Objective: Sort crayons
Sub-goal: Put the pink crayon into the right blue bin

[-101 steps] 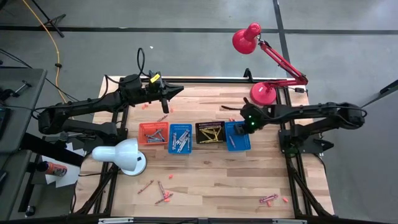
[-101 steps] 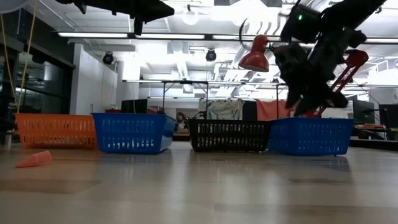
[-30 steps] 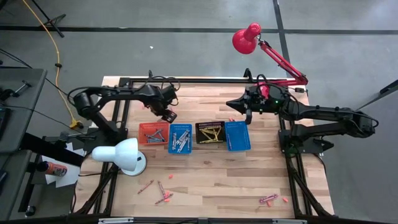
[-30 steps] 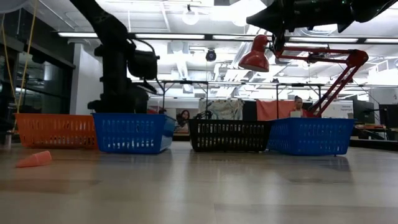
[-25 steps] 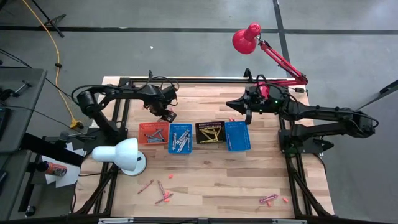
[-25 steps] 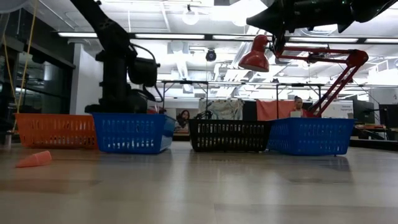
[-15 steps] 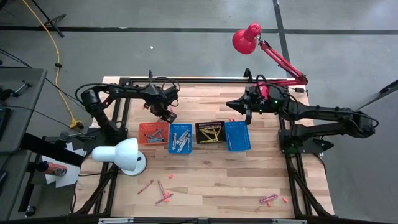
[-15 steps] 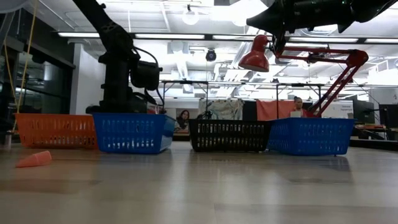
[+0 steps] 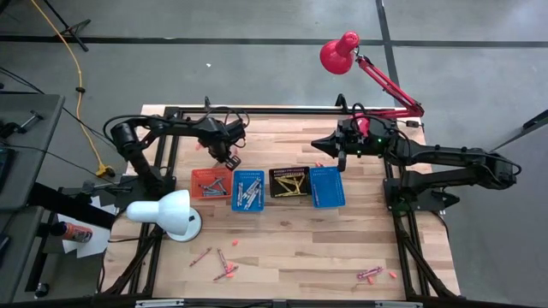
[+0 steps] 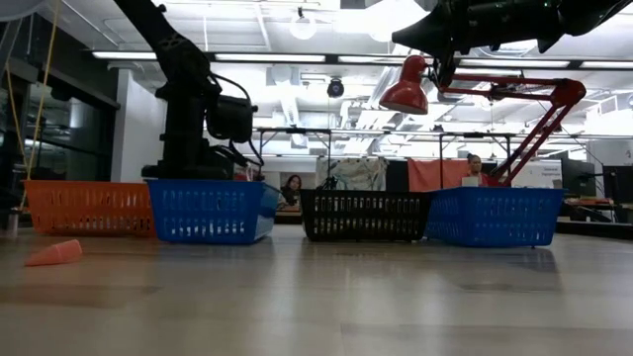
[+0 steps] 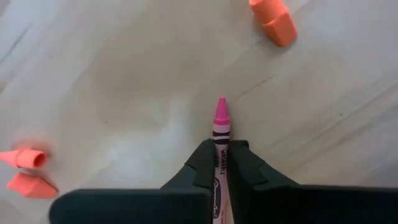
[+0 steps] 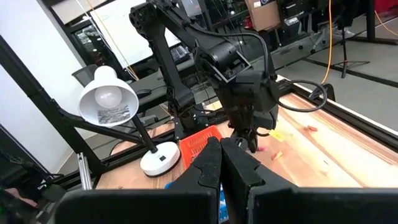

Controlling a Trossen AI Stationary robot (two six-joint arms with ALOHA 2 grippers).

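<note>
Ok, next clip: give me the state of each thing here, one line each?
Left gripper: shut on the pink crayon, low behind the orange basket.
Right gripper: shut, empty, raised behind the right blue basket.
Black basket: holds yellow crayons.
White lamp: off.

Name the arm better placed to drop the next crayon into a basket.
Left. Its hand is shut on a pink crayon just behind the orange basket. The right hand is shut and empty, raised behind the baskets.
</note>
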